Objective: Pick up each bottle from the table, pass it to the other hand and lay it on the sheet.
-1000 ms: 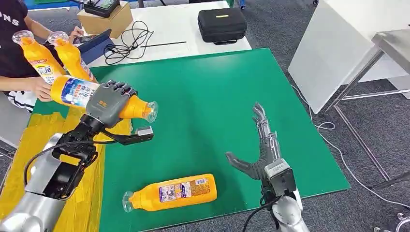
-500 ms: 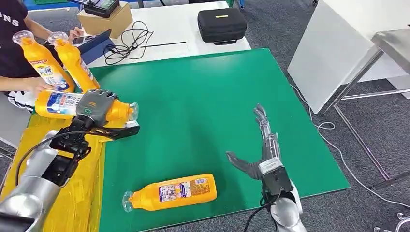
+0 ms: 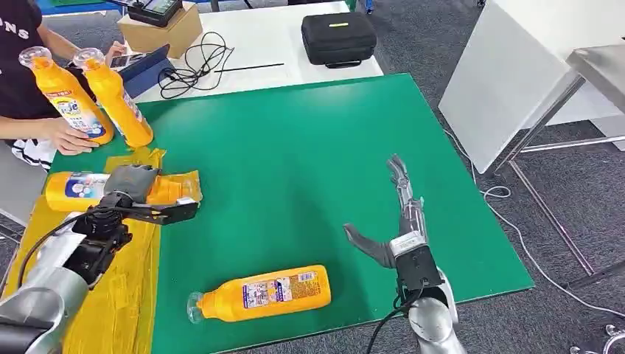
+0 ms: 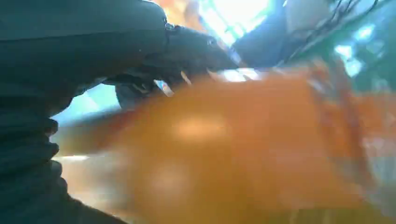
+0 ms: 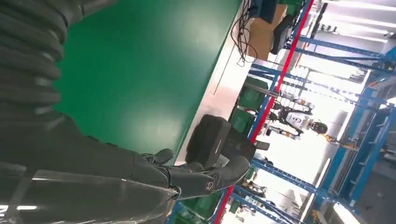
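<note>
At the far left, my left hand point(image 3: 134, 182) has its fingers point(image 3: 140, 173) wrapped around the orange bottle point(image 3: 77, 186), which lies on its side low over the yellow sheet point(image 3: 125, 287); I cannot tell whether it rests on the sheet yet. The left wrist view is a blur of orange against my dark fingers. I judge this the laying-down step. The next move calls for settling the bottle flat, then loosening my fingers without rolling it. Just beyond, a person's hand point(image 3: 65, 138) steadies two upright bottles point(image 3: 96, 99). Toward the middle, the second bottle point(image 3: 259, 292) lies on its side on the green desk point(image 3: 309, 140), apart from both hands. On the right, my right hand point(image 3: 394, 221) hovers over the desk with its fingers point(image 3: 402, 188) spread, holding nothing. It seems placed to pick up that bottle next.
</note>
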`<move>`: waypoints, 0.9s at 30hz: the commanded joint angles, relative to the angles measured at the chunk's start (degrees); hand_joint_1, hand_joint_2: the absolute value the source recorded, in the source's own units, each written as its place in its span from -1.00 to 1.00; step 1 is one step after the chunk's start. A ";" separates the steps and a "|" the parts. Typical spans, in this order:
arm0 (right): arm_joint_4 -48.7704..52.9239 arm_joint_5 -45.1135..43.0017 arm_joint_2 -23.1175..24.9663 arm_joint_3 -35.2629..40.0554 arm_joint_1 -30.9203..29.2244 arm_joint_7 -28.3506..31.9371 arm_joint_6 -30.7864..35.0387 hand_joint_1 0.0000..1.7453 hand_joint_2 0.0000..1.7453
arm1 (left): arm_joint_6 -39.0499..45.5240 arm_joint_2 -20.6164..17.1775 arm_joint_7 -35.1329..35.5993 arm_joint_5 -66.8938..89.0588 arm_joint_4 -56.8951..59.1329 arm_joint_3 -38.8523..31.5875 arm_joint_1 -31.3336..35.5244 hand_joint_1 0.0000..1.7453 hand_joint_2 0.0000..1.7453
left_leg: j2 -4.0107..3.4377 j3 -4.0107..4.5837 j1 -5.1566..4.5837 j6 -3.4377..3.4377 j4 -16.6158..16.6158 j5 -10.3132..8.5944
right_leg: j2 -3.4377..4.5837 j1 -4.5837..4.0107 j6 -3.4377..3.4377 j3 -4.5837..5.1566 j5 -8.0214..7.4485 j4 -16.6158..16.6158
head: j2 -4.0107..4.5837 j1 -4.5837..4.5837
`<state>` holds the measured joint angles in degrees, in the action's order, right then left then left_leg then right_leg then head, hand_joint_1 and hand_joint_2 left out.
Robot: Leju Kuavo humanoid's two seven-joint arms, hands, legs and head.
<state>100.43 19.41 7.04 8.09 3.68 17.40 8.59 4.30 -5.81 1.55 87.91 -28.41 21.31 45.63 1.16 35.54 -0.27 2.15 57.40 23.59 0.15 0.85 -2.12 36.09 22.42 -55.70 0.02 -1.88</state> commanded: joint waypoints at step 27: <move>1.64 20.14 -6.15 8.94 0.36 -1.42 -7.21 -1.00 1.00 | 4.10 6.38 -29.78 -37.23 -36.46 -5.25 -14.60 -1.00 1.00 | -0.19 -0.19 0.02 -0.07 0.04 0.19 | 0.12 -0.03 0.05 -0.21 0.11 0.03 | 0.00 -0.07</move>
<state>101.44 38.16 5.38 12.42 5.61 15.82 2.19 9.51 -0.37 -23.78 56.96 -51.20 17.53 35.15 1.16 35.57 -0.29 2.17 57.40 23.64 0.15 0.88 -2.13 36.10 22.45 -55.68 0.02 -1.95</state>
